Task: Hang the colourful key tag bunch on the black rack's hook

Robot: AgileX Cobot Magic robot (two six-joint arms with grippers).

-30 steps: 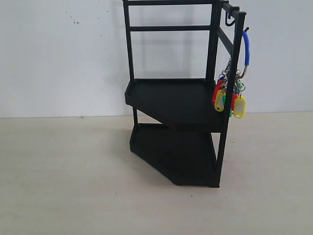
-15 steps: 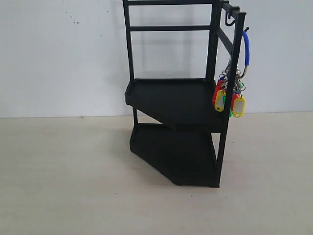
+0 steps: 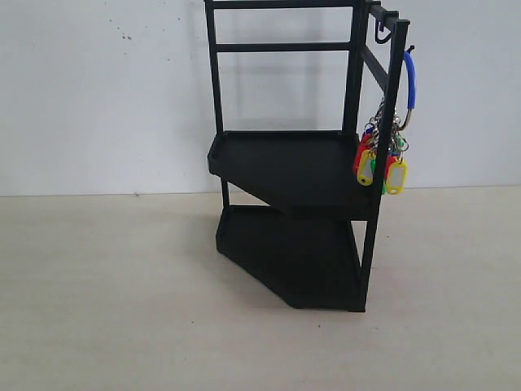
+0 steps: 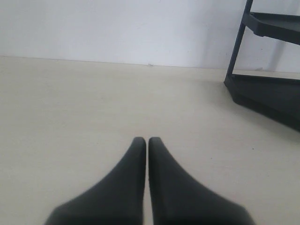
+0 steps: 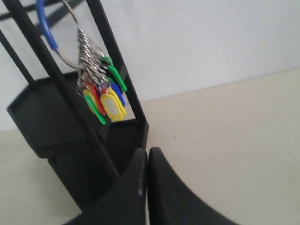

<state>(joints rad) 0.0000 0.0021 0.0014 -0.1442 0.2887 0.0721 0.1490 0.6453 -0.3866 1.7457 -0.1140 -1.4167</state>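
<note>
The colourful key tag bunch [image 3: 383,167] hangs by its blue-sleeved loop [image 3: 411,80] from the small hook [image 3: 409,50] at the top of the black rack's [image 3: 293,163] front right post. No gripper holds it. In the right wrist view the bunch [image 5: 104,96] dangles beside a rack post [image 5: 119,65], well beyond my right gripper [image 5: 147,151], which is shut and empty. My left gripper [image 4: 147,140] is shut over bare table, with the rack [image 4: 267,89] off to one side. Neither gripper shows in the exterior view.
A curled black hook [image 3: 379,32] hangs from the rack's top bar behind the post. The pale wooden table [image 3: 122,309] spreads around the rack, and a white wall [image 3: 98,98] stands behind it.
The tags have swung slightly and settled closer to the post. Nothing else has moved except my right gripper.
</note>
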